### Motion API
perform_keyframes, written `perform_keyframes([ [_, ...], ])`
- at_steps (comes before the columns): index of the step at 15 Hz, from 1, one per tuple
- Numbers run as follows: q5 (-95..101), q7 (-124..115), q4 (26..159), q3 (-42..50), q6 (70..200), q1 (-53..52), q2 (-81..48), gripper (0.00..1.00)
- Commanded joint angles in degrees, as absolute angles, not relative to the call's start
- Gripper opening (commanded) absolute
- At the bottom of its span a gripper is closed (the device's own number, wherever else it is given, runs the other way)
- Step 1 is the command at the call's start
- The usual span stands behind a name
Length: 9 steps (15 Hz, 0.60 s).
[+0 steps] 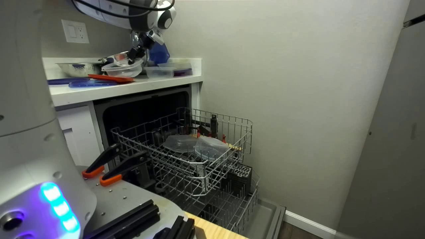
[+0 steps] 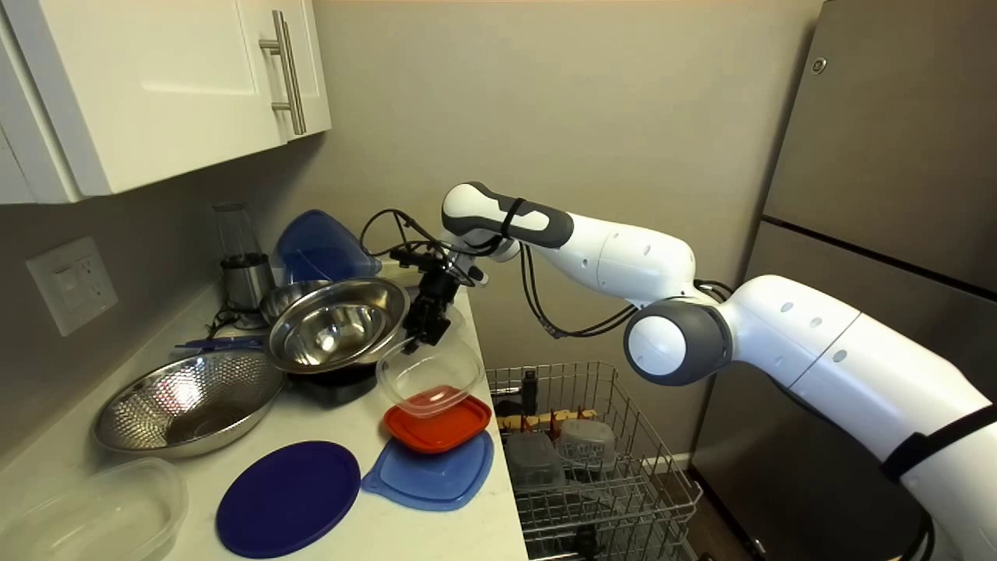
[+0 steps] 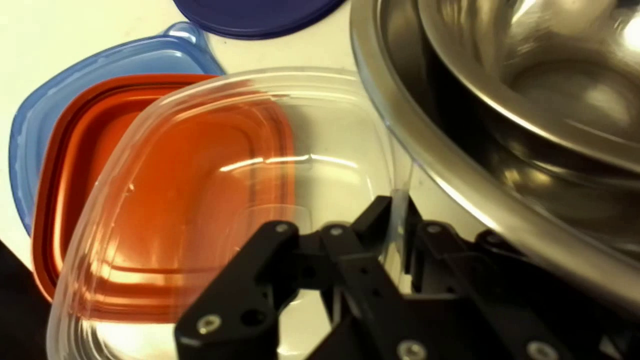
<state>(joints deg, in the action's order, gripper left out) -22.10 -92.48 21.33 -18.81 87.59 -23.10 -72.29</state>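
- Black tool right up close, drawn together and pinching the wall of a clear container!
- Out towards 9 o'clock of the tool, wrist view, that clear container spreads wide.
- Look to 2 o'clock: nested steel bowls, the big rim curving just beside the tool.
- Back at 9, a red lid glows through the clear container; whether the two touch, can't tell.
- Round to 10 o'clock, a light blue lid pokes out from beneath the red lid.
- Up at 11, dark blue lid, flat on the pale tabletop.
- Over in an exterior view: perforated steel bowl between 8 and 9 o'clock of the tool, wire rack down at 4.
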Motion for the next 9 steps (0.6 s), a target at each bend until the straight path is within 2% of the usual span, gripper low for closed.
perform_keyframes([
  [1,-22.87,-89.46,22.30,-19.46,89.71,-23.93,-72.62,0.02],
  [2,-22.81,-89.47,22.36,-19.47,89.46,-24.05,-72.49,0.01],
  [3,-22.73,-88.96,22.44,-19.54,89.00,-24.15,-72.37,0.31],
  [5,-23.04,-89.06,21.82,-19.65,91.58,-24.53,-72.93,0.36],
  [9,-22.54,-89.27,22.77,-19.30,89.62,-24.74,-72.69,0.62],
])
